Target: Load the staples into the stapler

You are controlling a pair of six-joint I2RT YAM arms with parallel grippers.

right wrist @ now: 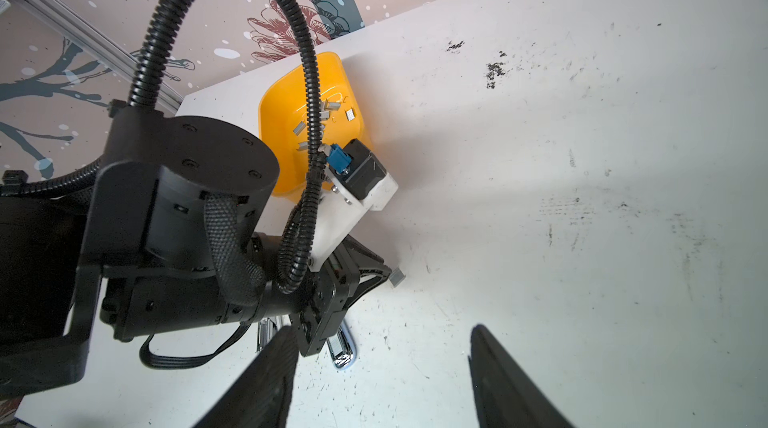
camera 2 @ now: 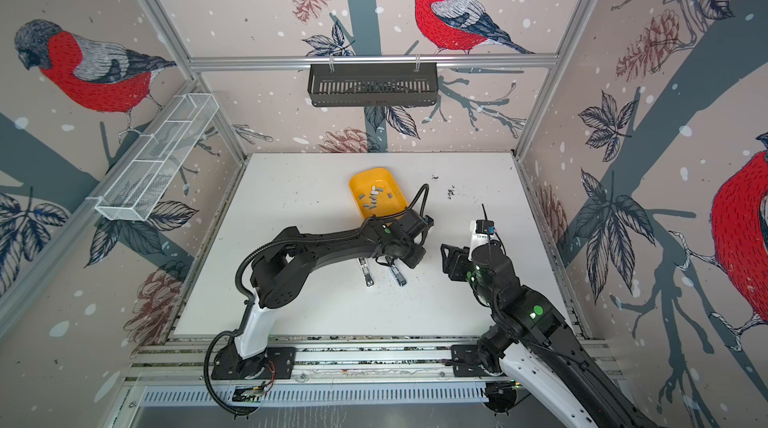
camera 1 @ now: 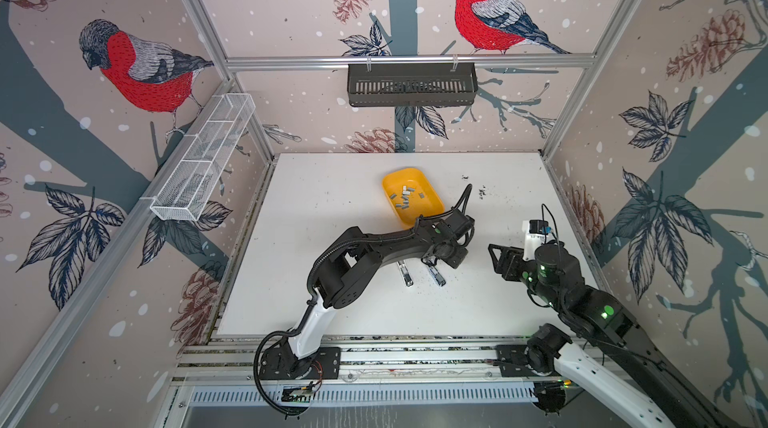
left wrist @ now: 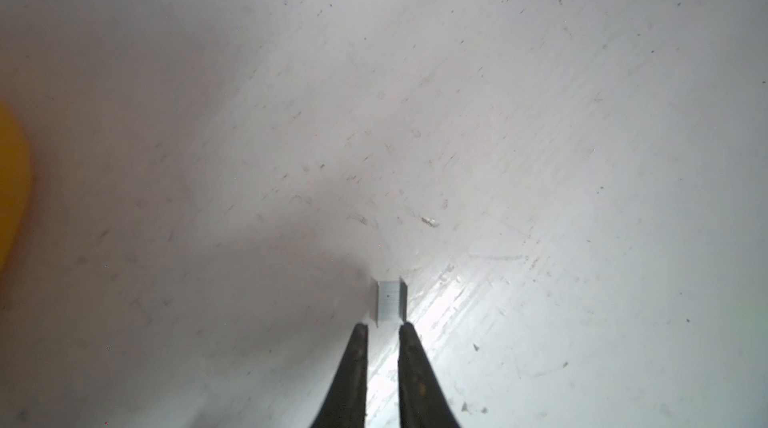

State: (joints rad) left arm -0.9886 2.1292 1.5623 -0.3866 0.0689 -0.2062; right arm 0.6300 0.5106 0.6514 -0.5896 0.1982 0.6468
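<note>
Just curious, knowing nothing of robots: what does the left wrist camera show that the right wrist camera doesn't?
Left wrist only: the narrow gap between the tips of the left hand. Right wrist only: the left arm, staples in the yellow tray, a stapler, the open right hand. Both: the white table, the tray and a staple strip lying by the left hand.

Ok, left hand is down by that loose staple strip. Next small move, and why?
Probably ease the left hand forward a touch, then close. Its tips stand slightly apart with nothing between them, and the staple strip lies on the table just past them, so closing now would likely miss.
</note>
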